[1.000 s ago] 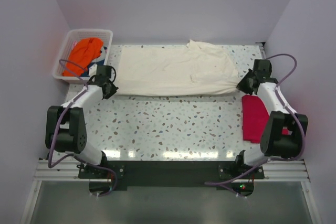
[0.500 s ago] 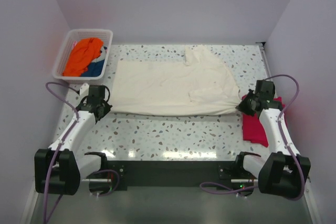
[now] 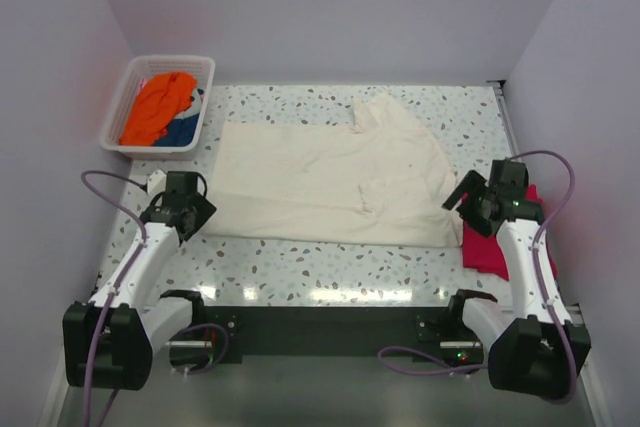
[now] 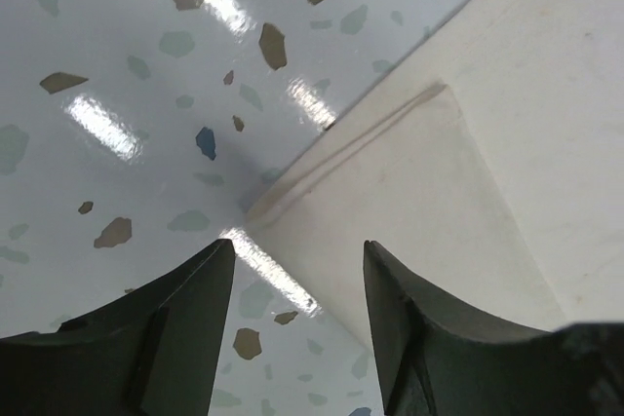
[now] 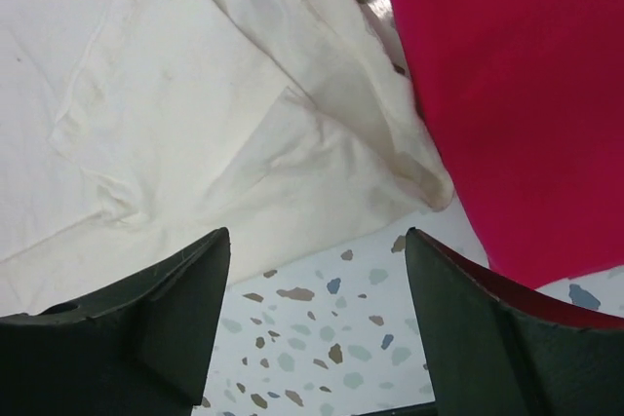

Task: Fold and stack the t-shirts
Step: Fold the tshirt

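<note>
The scene is brightly and evenly lit; glare streaks are seen on the table, perhaps from overhead lamps.

table, cream shirt, red shirt, basket?

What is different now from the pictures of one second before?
Both arms drew the cream shirt toward the near edge, holding its near corners. Now the left tool and right tool have opened and let it go; it lies flat. The red shirt, the basket and its orange shirt stayed in place.
</note>
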